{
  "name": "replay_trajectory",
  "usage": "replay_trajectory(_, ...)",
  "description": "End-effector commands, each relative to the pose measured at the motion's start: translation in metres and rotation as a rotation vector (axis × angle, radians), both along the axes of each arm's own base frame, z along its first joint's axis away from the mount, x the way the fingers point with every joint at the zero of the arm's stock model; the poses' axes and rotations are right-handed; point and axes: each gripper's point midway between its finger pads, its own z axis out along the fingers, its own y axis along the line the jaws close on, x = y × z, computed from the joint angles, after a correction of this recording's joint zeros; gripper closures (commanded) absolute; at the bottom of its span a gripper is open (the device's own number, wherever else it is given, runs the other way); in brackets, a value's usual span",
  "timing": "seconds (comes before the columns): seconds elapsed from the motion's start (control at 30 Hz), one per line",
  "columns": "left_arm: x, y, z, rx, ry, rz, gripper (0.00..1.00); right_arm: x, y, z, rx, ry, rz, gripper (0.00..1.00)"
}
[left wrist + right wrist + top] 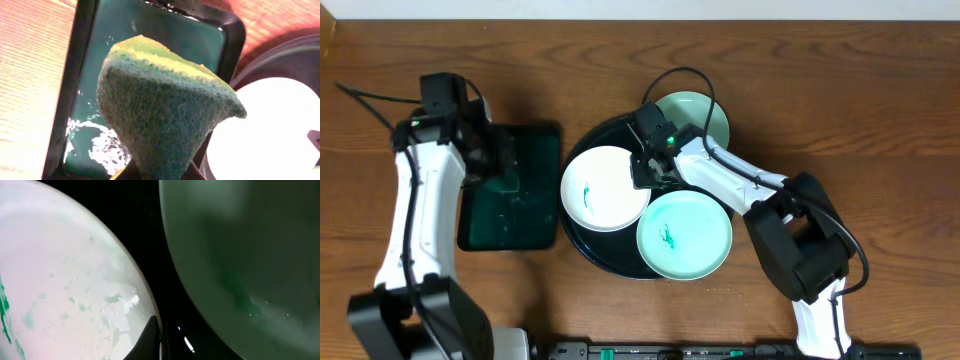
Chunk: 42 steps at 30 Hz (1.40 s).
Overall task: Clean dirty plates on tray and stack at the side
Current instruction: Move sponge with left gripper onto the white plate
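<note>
The round black tray (582, 236) holds a white plate (605, 188) with a green smear and a pale turquoise plate (685, 235) with a green smear. A second turquoise plate (698, 112) lies at the tray's back edge. My right gripper (650, 168) is low at the white plate's right rim. In the right wrist view one finger (150, 337) lies on the white plate's (60, 280) rim, close beside a turquoise plate (250, 255). My left gripper (492, 160) is shut on a green and yellow sponge (165, 105), held above the dark-green tray.
A rectangular dark-green tray (525, 215) with water in it sits left of the black tray; it also shows in the left wrist view (115, 40). Bare wood tabletop (880, 120) lies around both trays. A cable loops over the back turquoise plate.
</note>
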Motion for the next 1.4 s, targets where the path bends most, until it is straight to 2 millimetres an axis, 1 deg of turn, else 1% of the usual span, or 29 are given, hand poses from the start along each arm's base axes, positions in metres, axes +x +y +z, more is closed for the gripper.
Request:
replay_trajectory(0.0, -0.001, -0.006, -0.005, -0.012, 0.023, 0.0, 0.93, -0.002, 0.011, -0.007, 0.016, 0.008, 0.035, 0.99)
replay_trajectory(0.07, -0.004, -0.008, -0.011, -0.018, 0.041, -0.002, 0.93, -0.003, 0.012, -0.007, 0.022, 0.011, 0.045, 0.99)
replay_trajectory(0.1, -0.005, -0.012, -0.012, -0.041, 0.044, -0.009, 0.93, -0.003, 0.012, -0.006, 0.034, 0.019, 0.056, 0.99)
replay_trajectory(0.27, -0.004, -0.018, -0.012, -0.051, 0.043, -0.023, 0.93, -0.002, 0.011, -0.006, 0.044, 0.025, 0.057, 0.99)
replay_trajectory(0.83, -0.007, -0.019, -0.013, -0.055, 0.056, -0.023, 0.92, -0.001, 0.01, -0.006, 0.043, 0.025, 0.054, 0.99)
replay_trajectory(0.93, -0.006, -0.021, -0.013, -0.068, 0.054, 0.016, 0.93, -0.001, 0.01, -0.006, 0.055, 0.034, 0.053, 0.99)
replay_trajectory(0.97, -0.005, -0.025, -0.013, -0.074, 0.053, 0.026, 0.93, -0.001, 0.01, -0.005, 0.063, 0.039, 0.051, 0.99)
replay_trajectory(1.0, -0.003, -0.032, -0.013, -0.079, 0.051, 0.026, 0.93, 0.0, 0.009, -0.005, 0.069, 0.043, 0.05, 0.99)
replay_trajectory(1.17, 0.002, -0.083, -0.015, -0.097, 0.051, -0.046, 0.93, 0.003, 0.004, -0.005, 0.076, 0.052, 0.036, 0.99)
replay_trajectory(1.2, 0.001, -0.093, -0.018, -0.093, 0.062, -0.042, 0.93, 0.003, 0.004, -0.005, 0.076, 0.052, 0.035, 0.99)
replay_trajectory(1.23, 0.001, -0.097, -0.024, -0.067, 0.079, -0.018, 0.93, 0.003, 0.004, -0.005, 0.076, 0.053, 0.034, 0.99)
replay_trajectory(1.37, -0.002, -0.107, -0.053, 0.028, 0.152, 0.027, 0.93, 0.004, 0.003, -0.005, 0.077, 0.055, 0.026, 0.99)
